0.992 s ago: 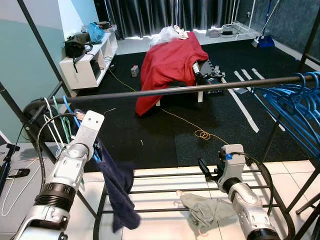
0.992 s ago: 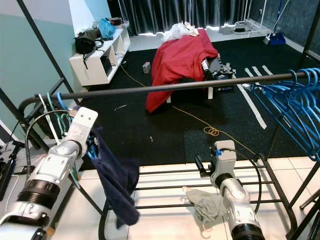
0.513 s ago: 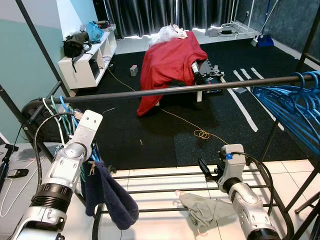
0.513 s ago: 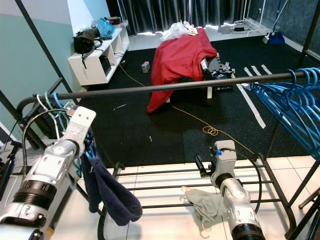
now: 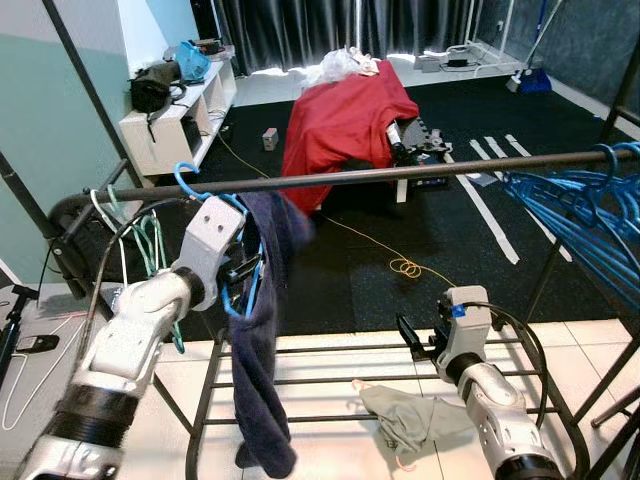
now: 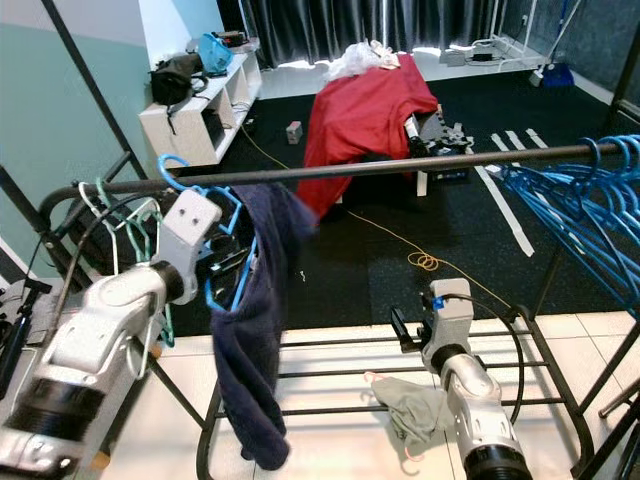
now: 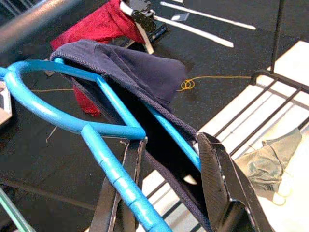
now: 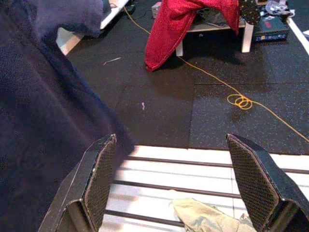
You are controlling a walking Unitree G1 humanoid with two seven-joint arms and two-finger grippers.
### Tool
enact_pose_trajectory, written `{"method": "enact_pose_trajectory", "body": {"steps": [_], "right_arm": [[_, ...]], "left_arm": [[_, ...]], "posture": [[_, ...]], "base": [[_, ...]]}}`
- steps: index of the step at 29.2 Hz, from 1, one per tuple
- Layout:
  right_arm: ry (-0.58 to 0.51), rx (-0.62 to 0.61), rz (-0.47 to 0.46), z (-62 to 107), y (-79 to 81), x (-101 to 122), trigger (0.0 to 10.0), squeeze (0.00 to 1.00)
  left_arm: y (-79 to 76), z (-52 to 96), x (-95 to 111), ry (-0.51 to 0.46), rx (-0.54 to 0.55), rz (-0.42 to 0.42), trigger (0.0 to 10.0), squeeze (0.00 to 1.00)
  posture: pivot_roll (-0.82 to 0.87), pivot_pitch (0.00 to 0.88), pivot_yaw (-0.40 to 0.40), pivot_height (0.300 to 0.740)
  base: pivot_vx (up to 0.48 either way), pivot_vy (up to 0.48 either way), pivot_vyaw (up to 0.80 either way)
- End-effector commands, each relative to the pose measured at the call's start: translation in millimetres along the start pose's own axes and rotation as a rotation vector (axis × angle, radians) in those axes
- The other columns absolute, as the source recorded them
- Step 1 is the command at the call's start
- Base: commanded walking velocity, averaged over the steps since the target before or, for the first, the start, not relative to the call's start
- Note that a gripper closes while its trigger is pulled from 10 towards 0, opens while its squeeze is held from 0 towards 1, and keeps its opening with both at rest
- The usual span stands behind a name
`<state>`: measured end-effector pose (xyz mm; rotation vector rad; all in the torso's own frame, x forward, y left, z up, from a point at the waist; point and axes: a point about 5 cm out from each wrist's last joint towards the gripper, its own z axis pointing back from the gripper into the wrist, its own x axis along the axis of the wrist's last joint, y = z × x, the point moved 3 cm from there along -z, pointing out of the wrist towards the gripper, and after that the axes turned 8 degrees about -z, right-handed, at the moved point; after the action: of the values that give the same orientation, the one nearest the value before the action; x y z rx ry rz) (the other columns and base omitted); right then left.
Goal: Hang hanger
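Moved now to the right and slightly up, still just under the rail [image 5: 400, 172], at centre left of the left eye view: the left gripper [image 7: 169, 159], clamped on the blue hanger [image 5: 240, 275] with the dark blue garment [image 5: 262, 330] draped over it. Hook now level with the rail at its left end, near the pale hangers [image 5: 140, 235]; whether already over it, cannot tell. Probably close to hanging.

In the left wrist view: fingers pinching the hanger's arm through the cloth. In the right wrist view: right gripper [image 8: 178, 179] spread wide, empty, above the grey cloth [image 5: 410, 420] at lower right.
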<state>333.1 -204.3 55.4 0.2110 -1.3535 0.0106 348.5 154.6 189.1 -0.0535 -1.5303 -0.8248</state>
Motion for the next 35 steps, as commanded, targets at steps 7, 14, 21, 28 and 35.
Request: {"method": "enact_pose_trajectory", "body": {"steps": [7,14,21,28,35], "right_arm": [[0.017,0.013,-0.021,-1.1,4.2,-3,10.0,0.00],[0.017,0.013,-0.022,-1.8,4.2,-3,10.0,0.00],[0.014,0.010,-0.022,-2.1,4.2,-2,10.0,0.00],[0.014,0.010,-0.022,-2.1,4.2,-2,10.0,0.00],[0.012,0.009,-0.023,-2.0,4.6,-2,10.0,0.00]], "left_arm": [[2.1,28.6,24,-0.153,-0.083,-0.169,0.0,0.00],[-10.1,29.4,16,-0.138,-0.138,-0.142,0.0,0.00],[-14.2,12.1,1,-0.039,-0.065,-0.085,0.0,0.00],[-11.6,5.4,-9,0.047,-0.027,-0.087,0.0,0.00],[-19.7,-4.3,-13,0.107,-0.016,-0.078,0.0,0.00]], "posture": [[-0.16,0.000,0.082,0.740],[-0.16,0.000,0.081,0.740],[-0.16,0.000,0.084,0.740],[-0.16,0.000,0.084,0.740],[-0.16,0.000,0.089,0.740]], "base": [[0.000,0.000,0.00],[0.000,0.000,0.00],[0.000,0.000,0.00],[0.000,0.000,0.00],[0.000,0.000,0.00]]}}
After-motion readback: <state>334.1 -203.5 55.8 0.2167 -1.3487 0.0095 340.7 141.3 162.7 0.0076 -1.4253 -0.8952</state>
